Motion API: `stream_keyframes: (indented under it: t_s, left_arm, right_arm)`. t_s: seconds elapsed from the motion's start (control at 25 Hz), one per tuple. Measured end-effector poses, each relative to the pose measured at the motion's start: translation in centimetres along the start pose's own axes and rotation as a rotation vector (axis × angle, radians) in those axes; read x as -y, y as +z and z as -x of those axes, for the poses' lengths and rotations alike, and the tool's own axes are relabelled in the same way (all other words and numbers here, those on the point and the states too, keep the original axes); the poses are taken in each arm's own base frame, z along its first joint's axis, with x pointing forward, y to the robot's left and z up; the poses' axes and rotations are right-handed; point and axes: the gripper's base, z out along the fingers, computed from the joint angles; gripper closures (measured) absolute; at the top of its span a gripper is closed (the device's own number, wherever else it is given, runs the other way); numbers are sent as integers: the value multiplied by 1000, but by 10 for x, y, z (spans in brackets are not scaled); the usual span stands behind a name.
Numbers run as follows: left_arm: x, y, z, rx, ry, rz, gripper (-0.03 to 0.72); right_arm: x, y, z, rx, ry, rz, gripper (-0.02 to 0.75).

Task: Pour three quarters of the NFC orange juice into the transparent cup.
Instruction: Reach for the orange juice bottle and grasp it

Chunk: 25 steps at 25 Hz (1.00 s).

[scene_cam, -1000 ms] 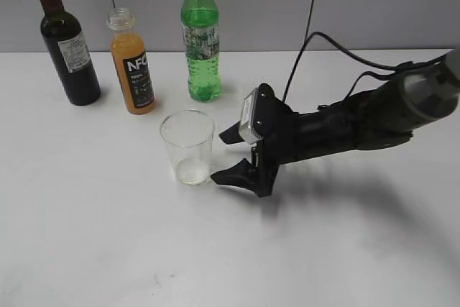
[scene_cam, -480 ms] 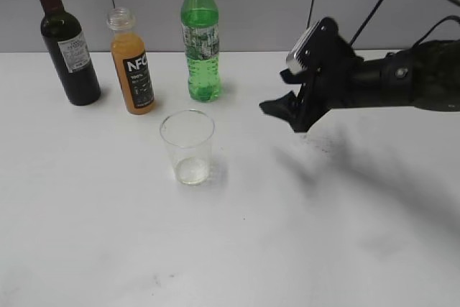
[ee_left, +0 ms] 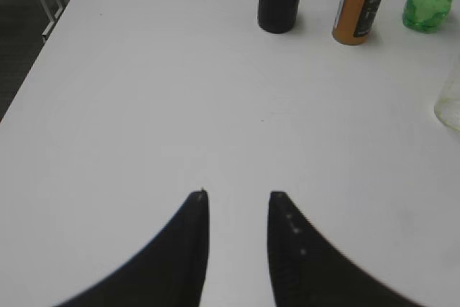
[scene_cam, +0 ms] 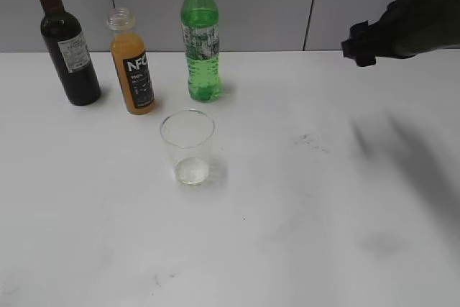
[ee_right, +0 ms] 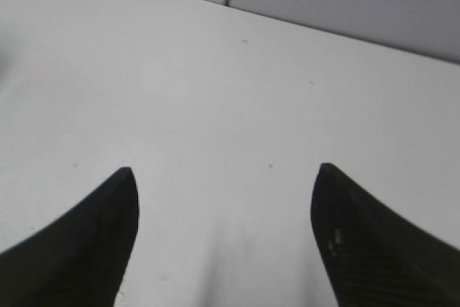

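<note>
The transparent cup point(scene_cam: 187, 147) stands nearest on the white table point(scene_cam: 287, 213), upright and empty. Behind it, three bottles stand in a row near the wall. The NFC orange juice point(scene_cam: 131, 63) is behind the cup and a little to the left, without a cap, well apart from both grippers. The wine bottle point(scene_cam: 66, 42) is on its left and the green soda bottle point(scene_cam: 200, 36) on its right. The right gripper point(ee_right: 223, 174) is raised at the far right, its fingers wide apart and holding nothing. The left gripper point(ee_left: 237, 195) has its fingers a small gap apart, empty, above the bare table.
</note>
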Motion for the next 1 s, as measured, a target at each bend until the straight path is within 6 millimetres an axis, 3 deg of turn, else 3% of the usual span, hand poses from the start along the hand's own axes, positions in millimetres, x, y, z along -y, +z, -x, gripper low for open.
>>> stream_keyframes:
  t_s: [0.24, 0.56, 0.8, 1.0]
  left_arm:
    - [0, 0, 0, 0, 0, 0, 459]
    - [0, 0, 0, 0, 0, 0, 459]
    - [0, 0, 0, 0, 0, 0, 459]
    - [0, 0, 0, 0, 0, 0, 459]
  right_arm:
    - [28, -23, 35, -140, 135, -151, 164]
    - [42, -91, 93, -215, 177, -104, 164]
    - [44, -146, 93, -370, 181, -87, 164]
    - [41, -205, 87, -311, 204, -74, 164]
